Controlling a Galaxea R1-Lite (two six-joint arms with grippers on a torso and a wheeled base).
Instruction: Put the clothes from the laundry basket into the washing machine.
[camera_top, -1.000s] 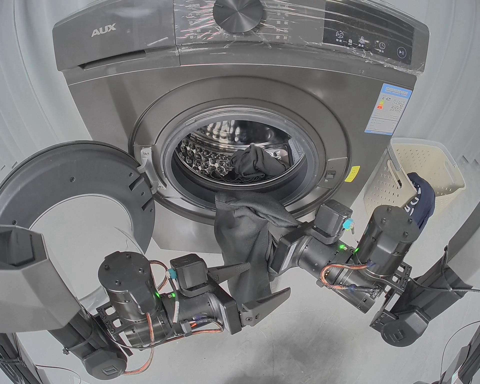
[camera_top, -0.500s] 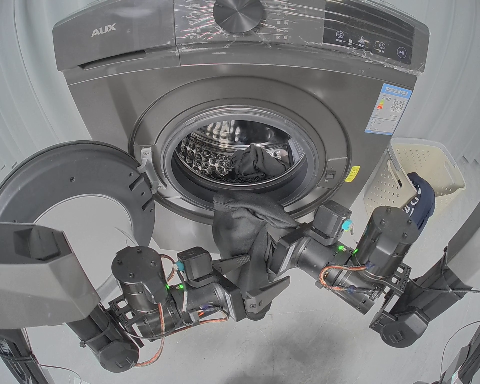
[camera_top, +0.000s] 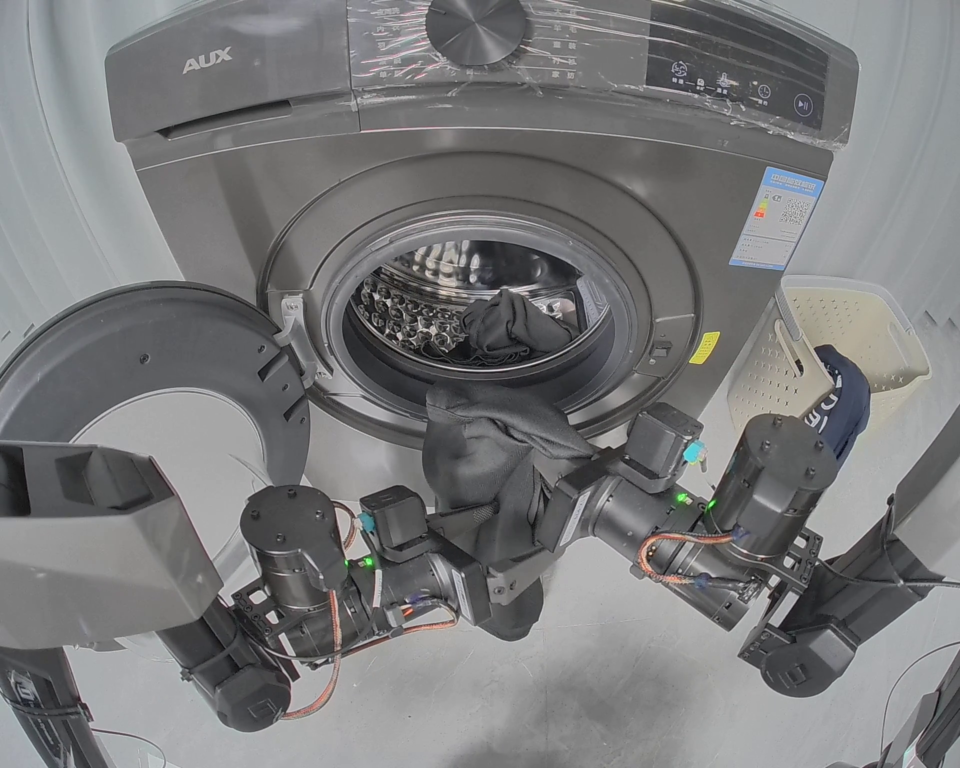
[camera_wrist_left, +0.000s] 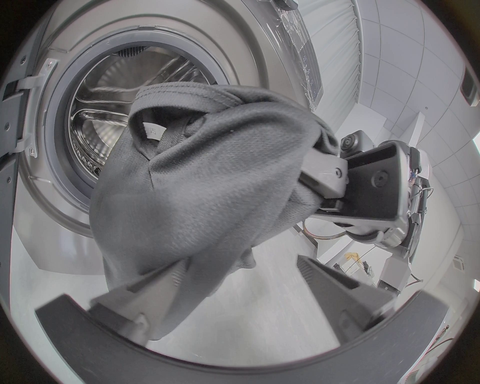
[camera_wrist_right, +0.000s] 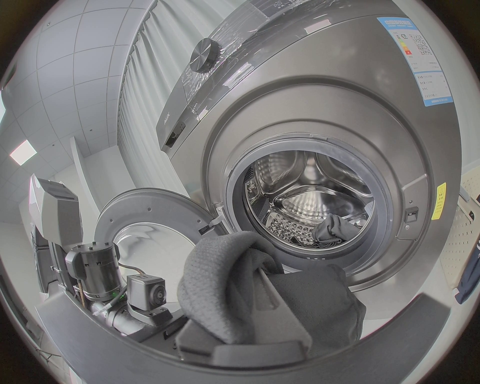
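A pale, curtained room under a panelled ceiling.

In the head view a pleated, whitish curtain (camera_top: 45, 180) hangs from 9 to 11 o'clock and shows again from 1 to 3 o'clock, its folds running straight down. The floor (camera_top: 640, 690) spreads from 5 to 7 o'clock, light grey, smooth and faintly glossy. In the right wrist view the same curtain reaches up to a ceiling (camera_wrist_right: 75, 60) of large square white panels, with one bright rectangular light panel (camera_wrist_right: 22, 152) set flush among them. Beside the curtain stands a plain white wall (camera_wrist_right: 105, 172). The light is even and cool throughout.
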